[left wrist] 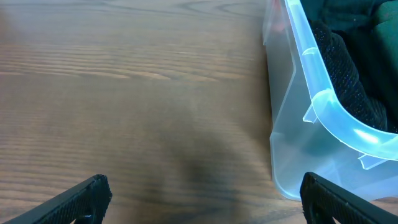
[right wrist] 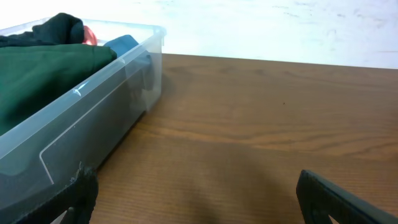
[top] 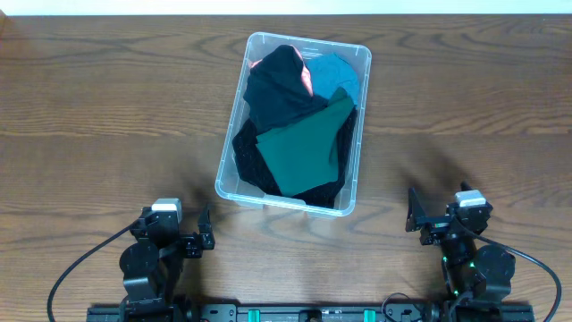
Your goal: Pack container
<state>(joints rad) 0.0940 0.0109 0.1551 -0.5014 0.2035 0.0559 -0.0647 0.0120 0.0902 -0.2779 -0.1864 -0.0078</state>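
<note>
The clear plastic container (top: 231,179) stands at the middle of the wooden table. It holds folded clothes: a dark green one (top: 304,148) on top, black ones (top: 277,85), a teal one (top: 338,73) and a bit of red. My left gripper (top: 206,234) is open and empty near the front edge, left of the container's near corner (left wrist: 298,155). My right gripper (top: 413,215) is open and empty at the front right; the container's side wall (right wrist: 93,124) shows on its left.
The wooden table (top: 107,116) stretches to both sides of the container. A pale wall (right wrist: 280,25) runs behind the far edge. Cables trail from both arm bases at the front.
</note>
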